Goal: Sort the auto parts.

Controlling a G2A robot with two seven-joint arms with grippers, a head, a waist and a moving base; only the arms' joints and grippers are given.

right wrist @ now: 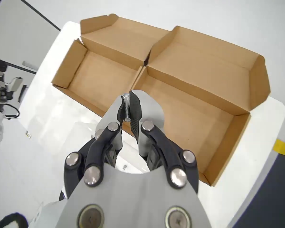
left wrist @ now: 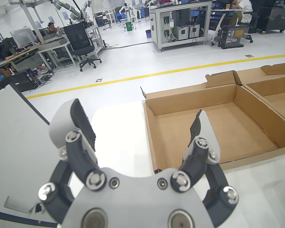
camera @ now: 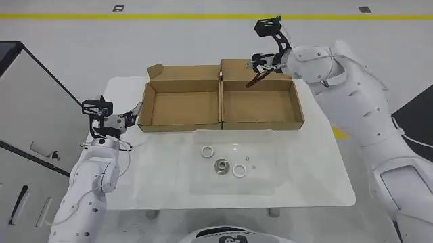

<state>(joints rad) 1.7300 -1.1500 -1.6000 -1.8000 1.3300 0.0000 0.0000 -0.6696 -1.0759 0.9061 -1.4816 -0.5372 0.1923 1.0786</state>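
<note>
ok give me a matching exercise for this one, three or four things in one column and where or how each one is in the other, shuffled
Things
1. left gripper
2. threaded bolt
3. white ring
4. two cardboard boxes

Places or states
a. lying on the table, nearer the robot than the boxes
b. clamped in the right gripper, over the right-hand box
c. open, beside the left-hand box
d. side by side, tops open

Pairs: 1-c, 2-b, 3-a, 4-d
</note>
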